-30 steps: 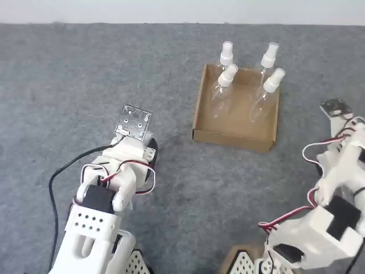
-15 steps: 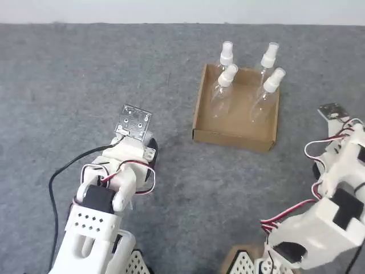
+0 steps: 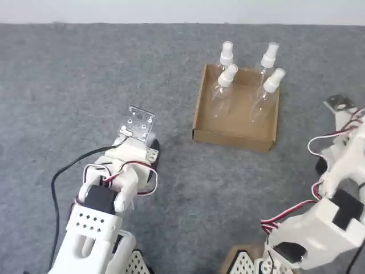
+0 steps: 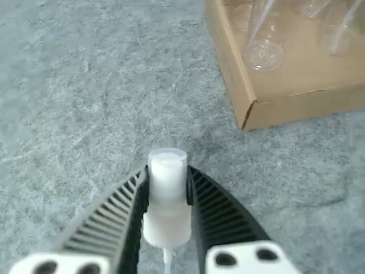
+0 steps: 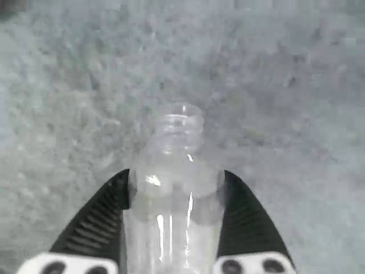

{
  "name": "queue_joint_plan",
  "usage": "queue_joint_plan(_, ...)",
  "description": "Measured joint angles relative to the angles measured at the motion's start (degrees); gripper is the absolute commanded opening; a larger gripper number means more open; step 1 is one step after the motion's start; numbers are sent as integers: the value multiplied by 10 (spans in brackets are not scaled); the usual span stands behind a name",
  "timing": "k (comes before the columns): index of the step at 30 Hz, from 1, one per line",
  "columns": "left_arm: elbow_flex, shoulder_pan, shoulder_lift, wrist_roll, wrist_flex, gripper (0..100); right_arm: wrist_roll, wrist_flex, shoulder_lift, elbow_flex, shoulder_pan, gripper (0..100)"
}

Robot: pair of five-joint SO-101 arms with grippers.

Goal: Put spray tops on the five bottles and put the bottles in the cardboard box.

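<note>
Clamps a white spray top [image 4: 166, 200] in the left hand [image 4: 166, 174], with one ribbed black finger pressed to each side and the rounded tip poking out past the fingertips. Hangs over the grey, felt-like counter [image 4: 85, 85], near the closest corner of the cardboard box [image 4: 285, 108] and apart from it. Seen from above, sits left of the counter's middle, toward the near edge, at the end of the white left arm [image 3: 108, 197] with its red and black wires.

Grips a clear bottle [image 5: 174, 222] in the right hand [image 5: 175, 180], closed on the bottle's shoulders. Leaves the threaded neck [image 5: 181, 128] open and uncapped, pointing out over the grey counter. Seen from above, lies close to the counter's right edge, on the white right arm [image 3: 336, 217], beside the right wall of the box and apart from it.

Toward the counter's far edge, right of the middle: the open cardboard box, shallow and brown. Inside it, four capped bottles [image 3: 219, 98] in two rows of two, clear-bodied, each with a white top.
</note>
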Motion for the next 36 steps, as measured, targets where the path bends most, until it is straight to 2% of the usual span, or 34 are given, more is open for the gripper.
queue_joint_plan(4, -11, 2, 0, 0, 0, 11, -47, 40, -84, -21, -30, 6)
queue_joint_plan(10, -126, -40, 0, 0, 56, 11, -120, 52, -247, 42, -158, 6)
queue_joint_plan(17, -295, -98, 0, 0, 130, 11, -246, 6, -433, 177, -407, 6)
queue_joint_plan(21, -379, -98, -1, 0, 148, 11, -301, -67, -474, 251, -578, 6)
queue_joint_plan(24, -433, -102, -1, 15, 148, 11, -323, -136, -476, 299, -668, 6)
queue_joint_plan(30, -492, -101, -15, 37, 148, 11, -326, -231, -476, 382, -757, 6)
queue_joint_plan(36, -500, -100, -15, 56, 135, 11, -329, -315, -476, 435, -795, 6)
